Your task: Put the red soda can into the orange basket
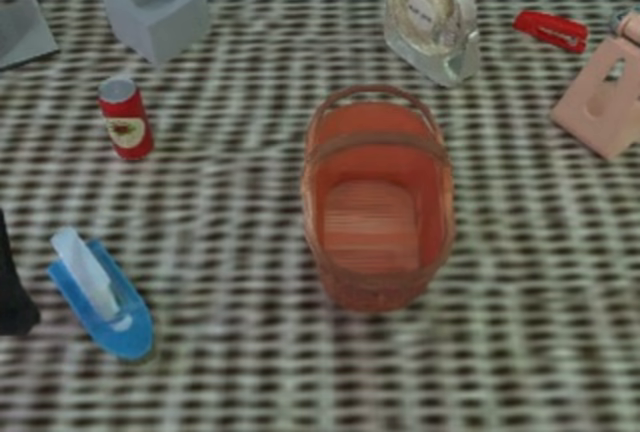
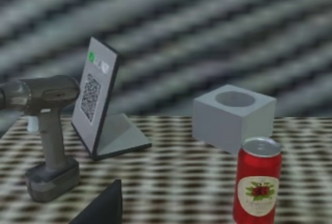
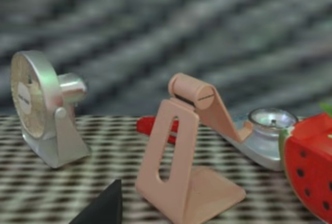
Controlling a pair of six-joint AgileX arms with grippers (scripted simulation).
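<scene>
Nearest the lens: a dark pincer tip (image 2: 101, 206) fills the lower edge of the left wrist view; a like tip (image 3: 101, 206) shows in the right wrist view.
Pincer state: cannot tell for either arm; only one dark finger shows in each.
Left arm: a dark part (image 1: 12, 287) sits at the desk's left edge, well left of the orange basket (image 1: 378, 197), likely parked.
Red soda can (image 1: 125, 118): upright, well left of the basket, just in front of the grey cube (image 1: 156, 10); standing, so its sides are free for a side grasp.
Basket: mid-desk, mouth up, handle arched across; nothing inside, so the can is not yet delivered.
Likely worker: the left arm, since its camera faces the can (image 2: 258, 182).
Clutter: a fan (image 1: 432, 18) behind the basket, a pink stand (image 1: 603, 100) to its right, a blue holder (image 1: 100, 294) to its left.
</scene>
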